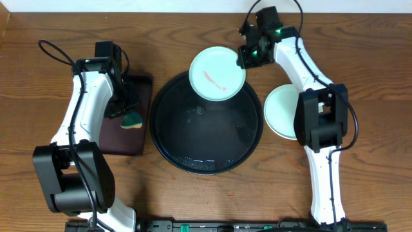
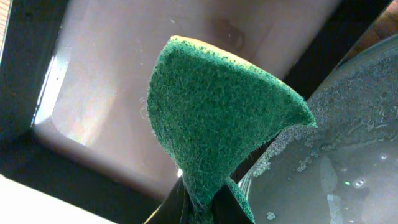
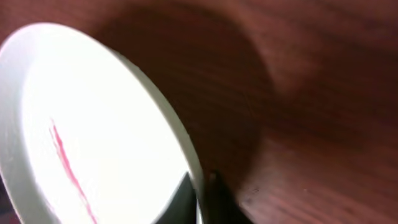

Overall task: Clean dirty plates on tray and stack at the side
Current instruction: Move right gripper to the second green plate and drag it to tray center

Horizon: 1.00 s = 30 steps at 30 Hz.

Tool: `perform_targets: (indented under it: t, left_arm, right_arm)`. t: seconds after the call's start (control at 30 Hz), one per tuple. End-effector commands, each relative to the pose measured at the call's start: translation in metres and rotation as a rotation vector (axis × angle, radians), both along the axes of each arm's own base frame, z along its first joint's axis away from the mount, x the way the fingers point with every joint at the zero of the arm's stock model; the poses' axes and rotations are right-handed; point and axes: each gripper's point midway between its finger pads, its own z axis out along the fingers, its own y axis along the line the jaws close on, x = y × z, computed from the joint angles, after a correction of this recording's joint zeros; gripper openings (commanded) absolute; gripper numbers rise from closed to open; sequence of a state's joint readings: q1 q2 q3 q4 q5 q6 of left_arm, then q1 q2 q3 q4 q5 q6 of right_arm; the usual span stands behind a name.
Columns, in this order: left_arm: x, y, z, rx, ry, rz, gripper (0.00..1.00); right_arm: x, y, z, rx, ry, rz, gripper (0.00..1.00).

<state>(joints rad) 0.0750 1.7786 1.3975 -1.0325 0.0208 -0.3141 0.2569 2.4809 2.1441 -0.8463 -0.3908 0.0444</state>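
A mint-blue dirty plate [image 1: 217, 73] with a red streak hangs over the far rim of the round black tray [image 1: 206, 154]. My right gripper [image 1: 248, 58] is shut on that plate's right edge; in the right wrist view the plate [image 3: 93, 124] fills the left side and the rim runs between the fingertips [image 3: 202, 199]. A second pale plate [image 1: 280, 111] lies on the table right of the tray. My left gripper [image 1: 129, 115] is shut on a green sponge [image 2: 217, 118], held over the brown rectangular tray [image 1: 125, 138] beside the black tray.
Wet droplets sit on the black tray's floor [image 2: 348, 155]. The brown rectangular tray [image 2: 124, 74] lies left of the black one. The right arm's elbow [image 1: 322, 116] stands over the plate on the table. Bare wood runs along the far edge.
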Motion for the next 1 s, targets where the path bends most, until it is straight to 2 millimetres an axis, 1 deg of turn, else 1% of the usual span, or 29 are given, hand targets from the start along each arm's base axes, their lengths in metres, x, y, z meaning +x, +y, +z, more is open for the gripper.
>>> perform_targets:
  t: [0.0,0.1,0.13,0.2,0.3,0.4,0.5,0.63,0.77,0.97]
  left_arm:
    - [-0.002,0.001,-0.004,0.001,0.018,-0.002,0.07]
    - [-0.002,0.001,-0.004,0.001,0.018,-0.003,0.07]
    - [-0.002,0.001,-0.004,0.001,0.018,-0.002,0.07]
    - [-0.002,0.001,-0.004,0.001,0.018,-0.002,0.08]
    - [-0.002,0.001,-0.004,0.001,0.018,-0.002,0.07]
    - [-0.002,0.001,-0.004,0.001,0.018,-0.003,0.07]
    - [-0.002,0.001,-0.004,0.001,0.018,-0.003,0.08]
    - [-0.002,0.001,-0.004,0.001,0.018,-0.002,0.07]
    - [-0.002,0.001,-0.004,0.001,0.018,-0.002,0.08]
    - [-0.002,0.001,-0.004,0.001,0.018,-0.002,0.07]
  right_arm:
    - [-0.006,0.009,-0.005,0.005,0.026,0.016,0.01]
    - [-0.015,0.014,-0.003,0.027,0.062,0.031,0.01]
    - [-0.019,0.016,0.001,0.039,0.073,0.037,0.01]
    - [-0.025,0.016,0.010,0.051,0.094,0.031,0.01]
    - [-0.035,0.014,0.029,0.056,0.133,-0.016,0.01]
    - [-0.051,0.013,0.047,0.050,0.181,-0.039,0.01]
    - [-0.073,0.010,0.054,0.005,0.246,-0.052,0.01]
    - [-0.103,0.004,0.047,-0.087,0.350,-0.049,0.01]
    - [-0.128,0.006,0.037,-0.175,0.416,-0.034,0.01]
    - [-0.142,0.006,0.024,-0.309,0.433,-0.092,0.01]
